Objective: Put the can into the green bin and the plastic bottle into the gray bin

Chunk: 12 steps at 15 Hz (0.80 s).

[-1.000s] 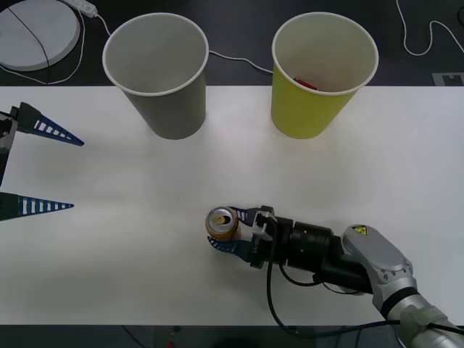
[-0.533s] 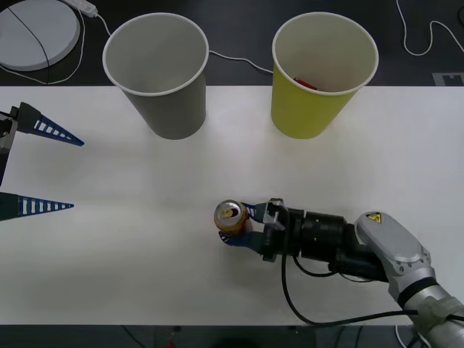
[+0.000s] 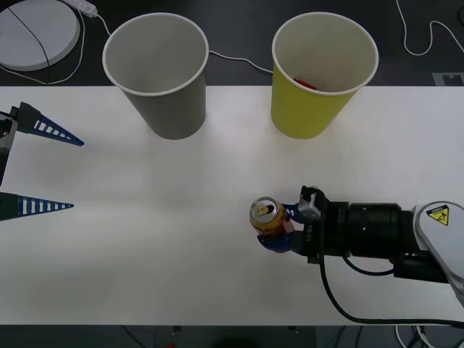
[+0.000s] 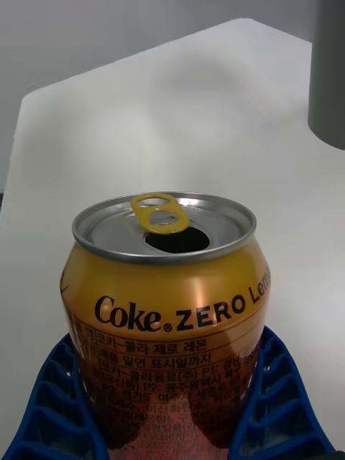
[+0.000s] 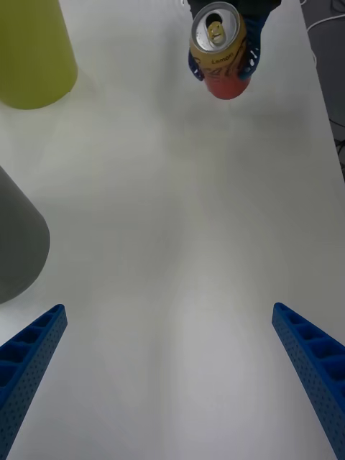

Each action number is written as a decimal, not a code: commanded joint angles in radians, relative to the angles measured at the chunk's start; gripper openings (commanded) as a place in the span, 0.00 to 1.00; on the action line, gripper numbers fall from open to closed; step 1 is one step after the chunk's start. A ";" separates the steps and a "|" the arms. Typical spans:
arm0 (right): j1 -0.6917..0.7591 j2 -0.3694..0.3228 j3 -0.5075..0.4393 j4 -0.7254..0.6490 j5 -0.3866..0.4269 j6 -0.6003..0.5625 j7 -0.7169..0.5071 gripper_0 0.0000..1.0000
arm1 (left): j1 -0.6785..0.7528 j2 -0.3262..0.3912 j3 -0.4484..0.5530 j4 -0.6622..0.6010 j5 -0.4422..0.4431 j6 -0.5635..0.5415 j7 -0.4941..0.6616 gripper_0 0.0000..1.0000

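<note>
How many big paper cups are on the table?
2. The gray bin stands at the far edge on the robot's left; the green bin stands at the far edge on its right.

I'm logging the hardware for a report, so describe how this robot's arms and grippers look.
The right gripper has blue ribbed fingers with an open lattice. Behind it sits a black cylindrical wrist, a black cable looping beneath, then a silver-gray arm link with a yellow triangular warning sticker. The left gripper has two long blue tapering fingers with pale slots along their length, mounted on a dark base.
</note>
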 commanded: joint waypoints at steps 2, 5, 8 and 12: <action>0.034 -0.016 -0.143 -0.155 0.121 -0.165 -0.200 0.00 | 0.000 0.000 0.000 0.000 0.000 0.000 0.000 1.00; 0.048 -0.054 -0.240 -0.273 0.173 -0.260 -0.355 0.00 | 0.000 0.000 0.000 0.000 0.000 0.000 0.000 1.00; 0.048 -0.134 -0.286 -0.339 0.164 -0.269 -0.493 0.00 | 0.000 0.000 0.000 0.000 0.000 0.000 0.000 1.00; 0.048 -0.277 -0.353 -0.396 0.107 -0.278 -0.666 0.00 | 0.000 0.000 0.000 0.000 0.000 0.000 0.000 1.00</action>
